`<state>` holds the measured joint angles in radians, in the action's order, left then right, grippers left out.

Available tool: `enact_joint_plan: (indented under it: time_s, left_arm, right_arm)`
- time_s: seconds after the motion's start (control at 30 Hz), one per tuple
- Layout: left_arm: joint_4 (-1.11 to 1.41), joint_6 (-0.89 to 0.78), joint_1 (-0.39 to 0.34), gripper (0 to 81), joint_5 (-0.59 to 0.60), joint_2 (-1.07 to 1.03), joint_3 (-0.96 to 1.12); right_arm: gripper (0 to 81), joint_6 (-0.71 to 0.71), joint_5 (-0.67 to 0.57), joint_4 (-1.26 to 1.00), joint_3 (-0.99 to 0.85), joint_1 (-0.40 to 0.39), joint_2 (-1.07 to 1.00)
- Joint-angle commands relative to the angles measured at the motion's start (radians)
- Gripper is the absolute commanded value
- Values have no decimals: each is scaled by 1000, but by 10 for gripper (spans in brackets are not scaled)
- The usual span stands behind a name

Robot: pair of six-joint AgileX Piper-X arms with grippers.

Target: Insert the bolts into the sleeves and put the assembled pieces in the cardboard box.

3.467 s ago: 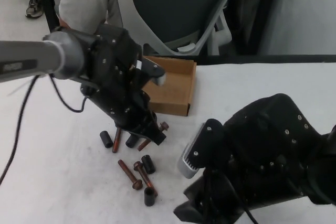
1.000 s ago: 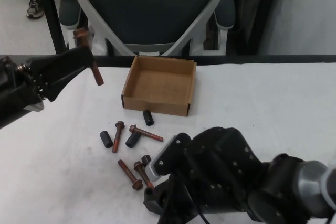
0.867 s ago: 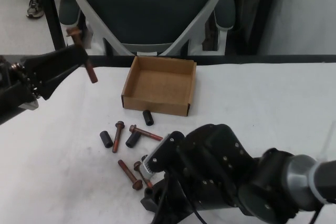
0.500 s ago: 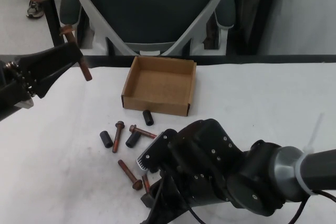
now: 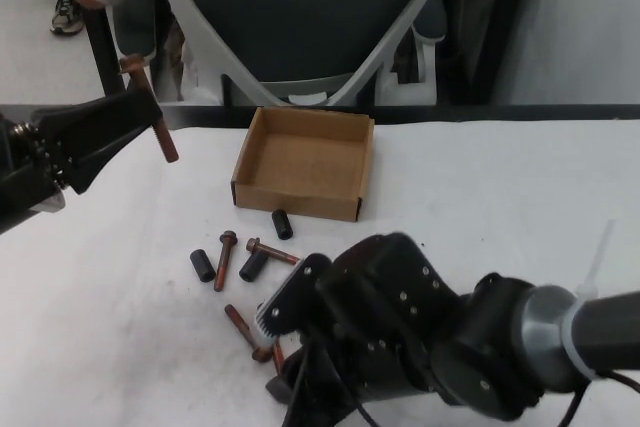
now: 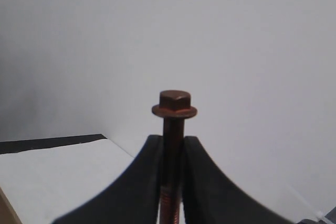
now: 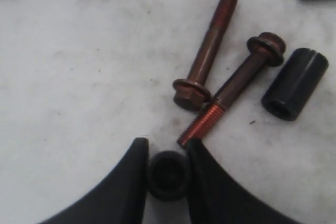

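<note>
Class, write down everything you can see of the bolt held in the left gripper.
The bolt is copper-brown and looks metallic, with a hexagonal flanged head, a smooth shank and a threaded end. The left gripper is shut on its shank, head clear beyond the black fingers. It is held off the bench, slightly tilted, left of the cardboard box.

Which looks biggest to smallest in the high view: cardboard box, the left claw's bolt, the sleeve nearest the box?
1. cardboard box
2. bolt in the left claw, held up, so nearness may flatter it
3. sleeve

Office-like lab: a swivel chair (image 5: pixel 300 17) behind the white bench (image 5: pixel 520 197).
</note>
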<state>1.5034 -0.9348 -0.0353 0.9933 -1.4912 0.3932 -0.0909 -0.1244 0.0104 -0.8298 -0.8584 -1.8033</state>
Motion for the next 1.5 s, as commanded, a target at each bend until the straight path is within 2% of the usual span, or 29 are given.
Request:
enact_joint_plan:
  time_s: [0.0, 0.2, 0.3, 0.5, 0.63, 0.8, 1.1, 1.13, 1.2, 1.37, 1.4, 1.47]
  left_arm:
    - [50, 45, 4, 8, 21, 14, 0]
    - [50, 45, 4, 8, 23, 14, 0]
    - [50, 45, 4, 8, 23, 14, 0]
    - [50, 45, 4, 8, 23, 14, 0]
    - [50, 45, 4, 8, 23, 14, 0]
    - [50, 43, 4, 8, 23, 14, 0]
    - [50, 43, 4, 8, 23, 14, 0]
    - [50, 43, 4, 8, 23, 14, 0]
    - [50, 43, 4, 8, 23, 14, 2]
    - [50, 43, 4, 8, 23, 14, 2]
    - [50, 43, 4, 8, 23, 14, 2]
    - [50, 43, 4, 8, 23, 14, 2]
  right_arm:
    - [2, -21, -16, 22, 25, -29, 19]
    - [2, -12, -6, 166, 38, -49, 81]
    - [2, -12, 48, 268, 35, -49, 136]
    - [2, -27, 80, 593, -67, -47, 209]
    - [2, -68, 133, 773, -182, -46, 195]
    - [2, -74, 141, 924, -313, -34, 149]
    - [3, -105, 150, 1032, -428, -8, -15]
    - [18, -119, 150, 1034, -428, -8, -26]
    - [103, -120, 150, 1036, -428, -8, -36]
    - [517, -126, 185, 1027, -428, -8, -36]
    - [553, -126, 218, 1026, -428, -8, -36]
    - [525, -124, 266, 1026, -428, -8, -36]
